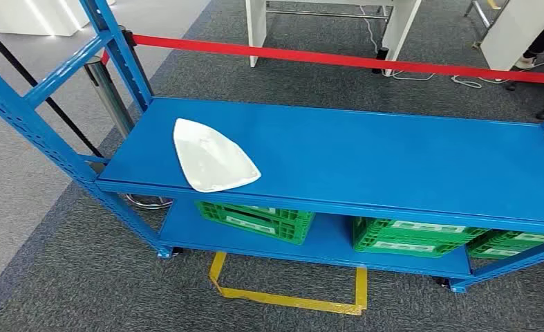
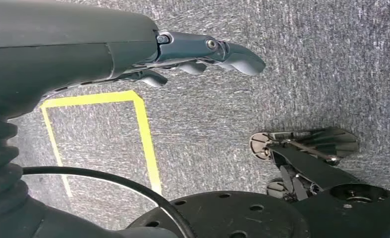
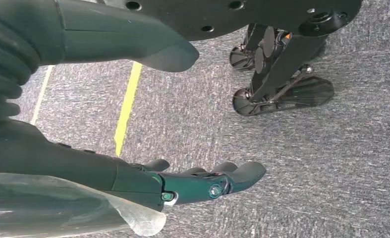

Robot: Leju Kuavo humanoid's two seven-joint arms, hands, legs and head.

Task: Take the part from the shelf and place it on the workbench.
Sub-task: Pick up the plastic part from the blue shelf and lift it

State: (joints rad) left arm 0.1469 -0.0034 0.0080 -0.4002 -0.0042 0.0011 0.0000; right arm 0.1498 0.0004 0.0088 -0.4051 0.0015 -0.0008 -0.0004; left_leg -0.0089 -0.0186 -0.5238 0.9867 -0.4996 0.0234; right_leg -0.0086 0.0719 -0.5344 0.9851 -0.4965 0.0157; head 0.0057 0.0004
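The white part [image 1: 212, 156] is located on the blue shelf [image 1: 366, 159] near its front-left corner, its rounded edge slightly overhanging the front edge. The remaining top surface toward the right edge is unoccupied. The left hand [image 2: 202, 57] and right hand [image 3: 202, 181] are suspended over grey carpet [image 3: 331, 163], fingers extended, nothing held.

We see green crates [image 1: 258, 218] low down, yellow tape [image 1: 283, 299] on the grey carpet [image 1: 61, 277], and a red belt [image 1: 338, 59] stretched in front of a white stand [image 1: 256, 28].
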